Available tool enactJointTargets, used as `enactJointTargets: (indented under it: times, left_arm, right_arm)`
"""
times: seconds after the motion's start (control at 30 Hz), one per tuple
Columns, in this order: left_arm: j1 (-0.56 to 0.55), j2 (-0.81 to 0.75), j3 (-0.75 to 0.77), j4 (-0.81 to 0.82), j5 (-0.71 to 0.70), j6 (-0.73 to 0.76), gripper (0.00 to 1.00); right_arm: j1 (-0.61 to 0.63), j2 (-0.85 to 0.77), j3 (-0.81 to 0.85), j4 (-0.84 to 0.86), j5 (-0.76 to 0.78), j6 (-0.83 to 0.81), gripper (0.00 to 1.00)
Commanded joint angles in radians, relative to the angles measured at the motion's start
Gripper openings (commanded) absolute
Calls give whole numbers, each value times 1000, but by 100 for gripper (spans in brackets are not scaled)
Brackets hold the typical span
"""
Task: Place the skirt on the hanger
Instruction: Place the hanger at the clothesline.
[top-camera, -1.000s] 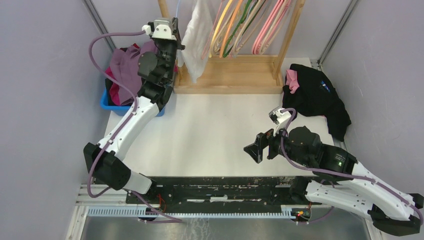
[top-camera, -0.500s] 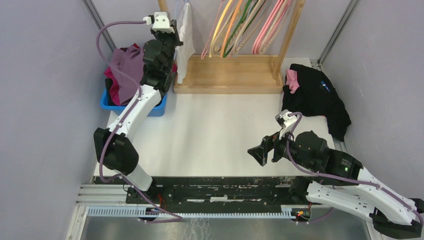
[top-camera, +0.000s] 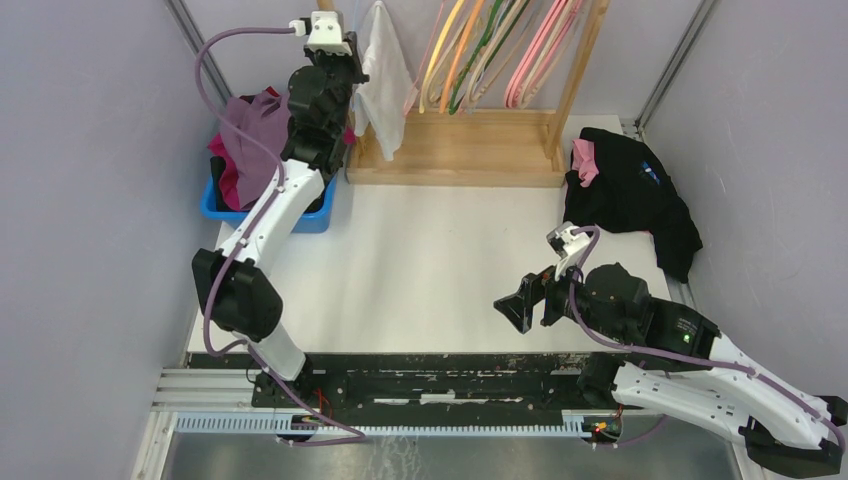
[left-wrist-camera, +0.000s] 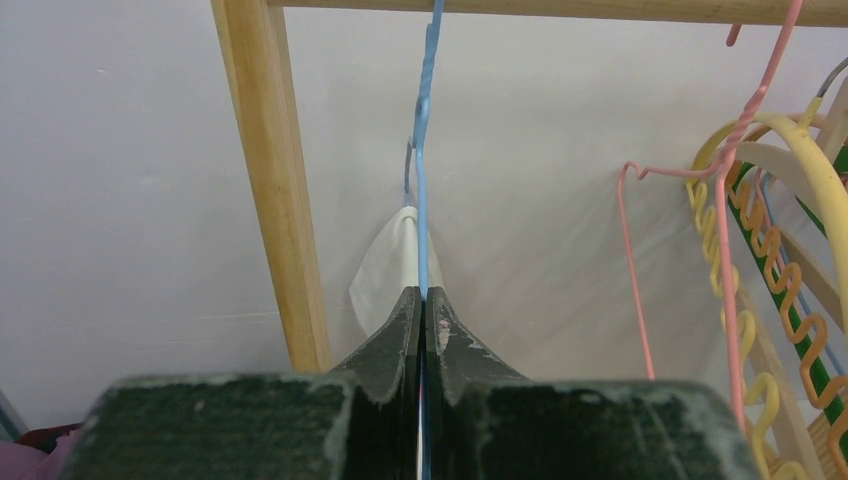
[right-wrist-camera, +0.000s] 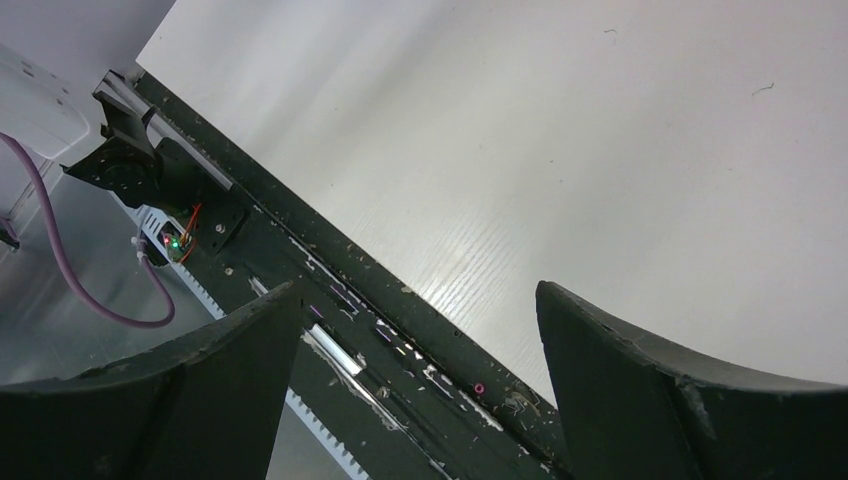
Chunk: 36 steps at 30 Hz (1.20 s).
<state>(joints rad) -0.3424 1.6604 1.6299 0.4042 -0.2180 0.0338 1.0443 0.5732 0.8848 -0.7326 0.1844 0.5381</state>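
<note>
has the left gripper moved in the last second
Yes. The left gripper, shut on the blue hanger, has moved away from the arm bases toward the back wall, ending closer to the base board of the wooden rack.

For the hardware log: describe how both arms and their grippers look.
Both the left arm and the right arm have white link shells with black joint housings. A purple cable loops along each, up to a white camera mount at the wrist. A small green light glows on the right arm. The left gripper and right gripper have black tapered fingers, scuffed whitish.
</note>
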Motion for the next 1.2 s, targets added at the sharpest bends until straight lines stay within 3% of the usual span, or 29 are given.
enactJointTargets:
  times: [0.0, 0.3, 0.67, 0.83, 1.0, 1.17]
  left_arm:
    - [16, 30, 99, 23, 23, -37, 4]
    - [28, 59, 114, -7, 28, -44, 4]
    - [28, -50, -146, 112, 8, -103, 7]
    - [29, -76, -155, 85, 0, -109, 25]
    - [27, -160, -128, -129, -79, -161, 43]
    - [28, -321, -220, -267, -110, -228, 55]
  right_arm:
    - [-3, -1, -2, 62, -5, 12, 92]
    - [-3, -4, -22, 73, -6, 20, 91]
    - [-3, 13, -18, 84, -17, 13, 91]
    - [-2, 21, -13, 89, -23, 16, 92]
    - [-3, 104, 49, 70, -22, 14, 95]
    - [-3, 192, 124, 65, -34, 11, 100]
